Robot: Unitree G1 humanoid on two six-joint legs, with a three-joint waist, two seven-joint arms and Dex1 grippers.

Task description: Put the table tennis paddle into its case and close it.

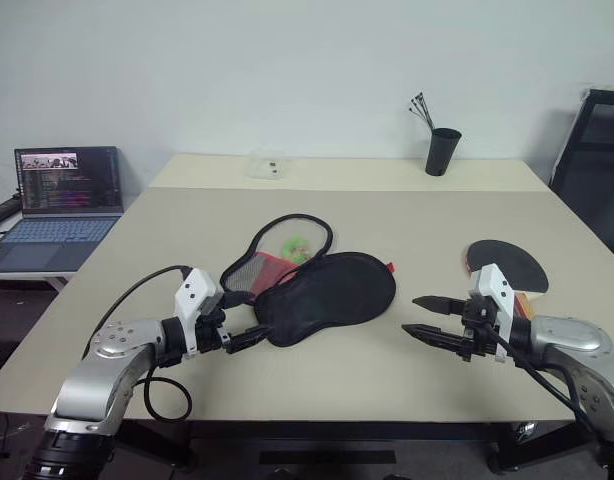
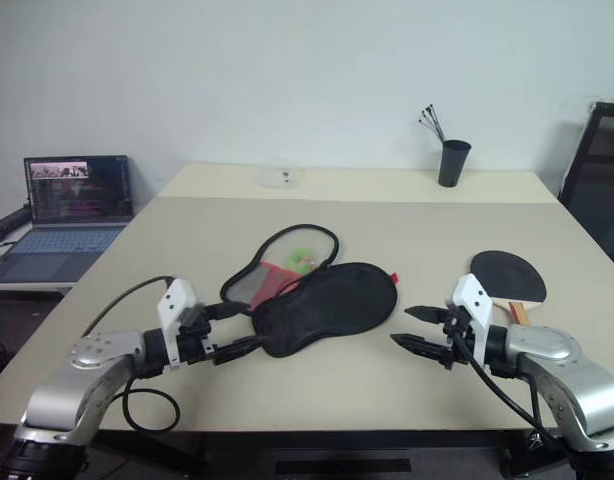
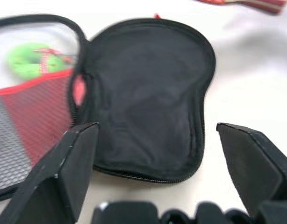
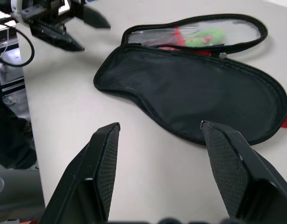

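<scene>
The case (image 1: 327, 295) lies unzipped and spread in the middle of the table, its black half toward me and its mesh half (image 1: 272, 258) folded back with a green ball (image 3: 29, 58) inside. The table tennis paddle (image 1: 507, 265) lies flat on the right, black face up, its handle partly behind my right wrist. My left gripper (image 1: 249, 330) is open just off the case's narrow end, with nothing between its fingers (image 3: 64, 177). My right gripper (image 1: 412, 315) is open too, empty, and points at the wide end of the case (image 4: 195, 93) from the right.
A laptop (image 1: 67, 195) stands open on a side desk to the left. At the table's far side are a black cup (image 1: 442, 150) with sticks and a small clear box (image 1: 267, 165). A black chair (image 1: 597, 170) is at the right.
</scene>
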